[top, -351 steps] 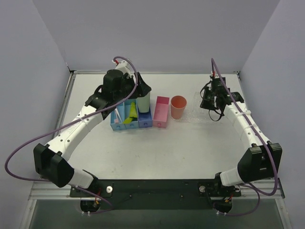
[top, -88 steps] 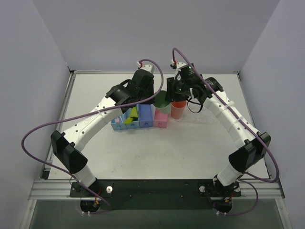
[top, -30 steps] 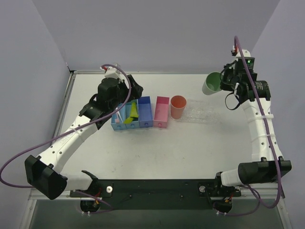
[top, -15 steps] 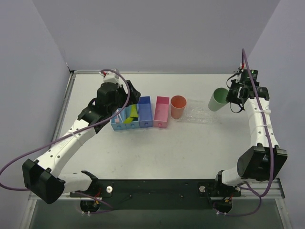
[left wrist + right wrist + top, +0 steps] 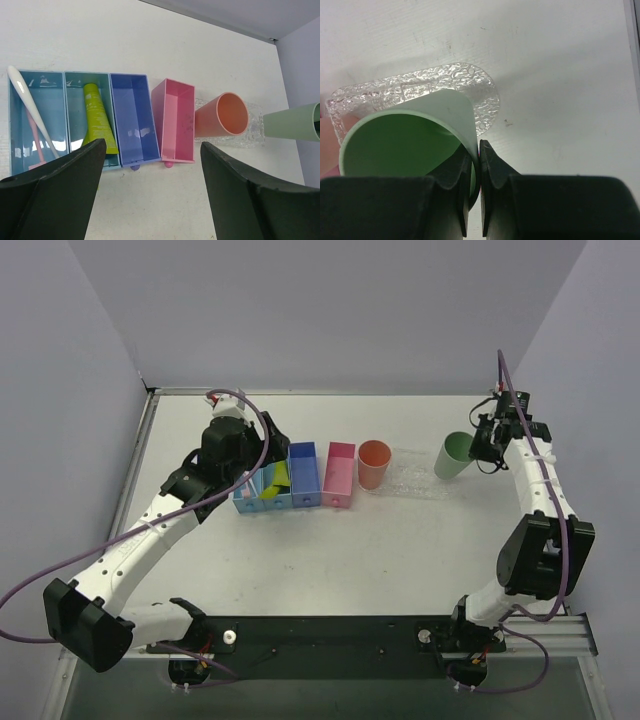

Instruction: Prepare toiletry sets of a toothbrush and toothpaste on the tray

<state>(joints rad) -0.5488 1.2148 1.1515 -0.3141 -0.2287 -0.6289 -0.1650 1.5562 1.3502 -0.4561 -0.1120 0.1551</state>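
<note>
The white toothbrush (image 5: pixel 27 107) with a pinkish end lies in the leftmost blue bin. One lime-yellow toothpaste (image 5: pixel 98 120) tube lies in the bin beside it. My left gripper (image 5: pixel 152 192) hangs open above the table just in front of the bins, holding nothing; in the top view it (image 5: pixel 262 450) is over the bins. The clear bumpy tray (image 5: pixel 420 87) lies at the right (image 5: pixel 415 480). My right gripper (image 5: pixel 479 150) is shut on the rim wall of a green cup (image 5: pixel 405 145), held tilted over the tray's right end (image 5: pixel 452 456).
An empty darker blue bin (image 5: pixel 131 120) and a pink box (image 5: pixel 175 120) stand in a row with the other bins. An orange cup (image 5: pixel 373 464) stands at the tray's left end. Walls close in the table's back and sides.
My right arm has brought the green cup down from high at the back right to the tray's right end. The left gripper has drifted slightly left over the bins, staying open.
</note>
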